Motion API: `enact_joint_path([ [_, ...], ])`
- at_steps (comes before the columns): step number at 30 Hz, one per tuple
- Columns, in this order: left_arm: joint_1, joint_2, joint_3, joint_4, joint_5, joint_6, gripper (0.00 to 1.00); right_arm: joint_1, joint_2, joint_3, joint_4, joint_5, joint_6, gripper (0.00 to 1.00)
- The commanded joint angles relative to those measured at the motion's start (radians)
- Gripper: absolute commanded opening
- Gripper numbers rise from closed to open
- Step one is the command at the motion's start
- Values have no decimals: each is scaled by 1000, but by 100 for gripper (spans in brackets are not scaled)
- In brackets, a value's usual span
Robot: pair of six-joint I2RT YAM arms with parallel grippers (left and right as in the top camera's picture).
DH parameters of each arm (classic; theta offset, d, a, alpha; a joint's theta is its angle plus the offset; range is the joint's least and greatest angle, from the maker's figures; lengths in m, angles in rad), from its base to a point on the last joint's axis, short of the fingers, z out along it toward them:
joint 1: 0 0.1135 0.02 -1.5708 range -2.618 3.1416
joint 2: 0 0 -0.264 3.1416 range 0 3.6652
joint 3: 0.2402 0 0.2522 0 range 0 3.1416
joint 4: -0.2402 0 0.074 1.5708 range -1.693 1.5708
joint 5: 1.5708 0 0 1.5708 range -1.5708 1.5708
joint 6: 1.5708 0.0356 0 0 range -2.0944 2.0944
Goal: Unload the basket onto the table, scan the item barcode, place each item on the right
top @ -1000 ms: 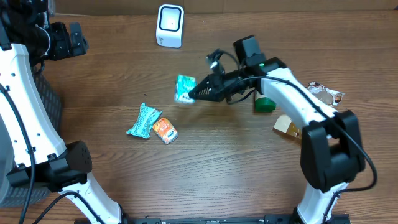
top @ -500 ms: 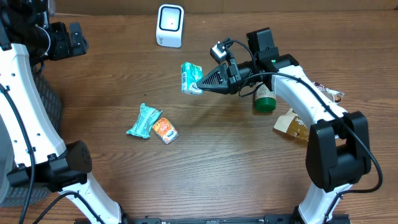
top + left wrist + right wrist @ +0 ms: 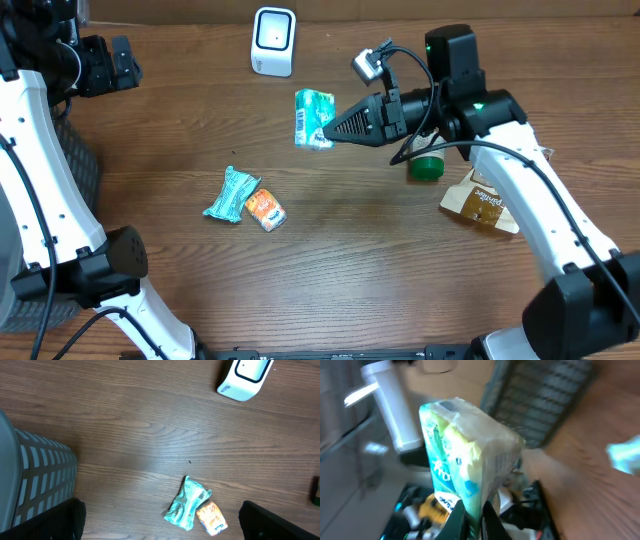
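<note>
The right jaws are closed tight on the lower edge of a green-and-white packet (image 3: 313, 118), which hangs in the air below and just right of the scanner (image 3: 273, 40), clear of the surface (image 3: 350, 270). In the right wrist view the packet (image 3: 470, 455) stands upright out of the pinch. Its print is blue and white but too blurred to read. Bare wood lies between the packet and the scanner, with nothing in the way.

Below the scanner and a little left, a teal wrapper (image 3: 230, 194) and an orange sachet (image 3: 265, 210) lie touching, and open wood runs from them to the near edge. The teal wrapper (image 3: 187, 510) shows a white label patch, too small to read. Far right of the scanner, a green-capped bottle (image 3: 426, 166) sits under the right arm, just beside a brown pouch (image 3: 480, 203) whose lettering cannot be made out.

The left jaws stand wide open and empty, raised far left of the scanner, above a grey basket (image 3: 30, 480) at the surface's left edge.

A second ago the packet sat lower and farther from the scanner. It has since been lifted and turned, and the right arm has swung back. The left arm and the loose items have not moved.
</note>
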Motion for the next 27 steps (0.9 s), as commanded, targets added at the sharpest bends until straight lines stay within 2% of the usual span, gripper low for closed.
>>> enact_joint_path([
  [1,-3,-13,14,1,1,12,100,47,-11,6,-85,399,8,4],
  [6,-3,-13,14,1,1,12,100,126,-5,82,-227,813,6,4],
  [7,-3,-13,14,1,1,12,100,150,16,175,-307,948,-6,4],
  [12,-3,-13,14,1,1,12,100,212,169,544,-513,1234,-66,4],
  [15,-3,-13,14,1,1,12,100,256,321,784,-547,1420,-157,4],
  [18,-3,-13,14,1,1,12,100,298,448,917,-490,1609,-288,4],
  [22,-3,-13,14,1,1,12,100,345,577,918,-221,1914,-495,4],
  [24,-3,-13,14,1,1,12,100,355,635,917,-88,1994,-606,4],
  [27,-3,-13,14,1,1,12,100,356,705,916,51,2003,-780,4],
])
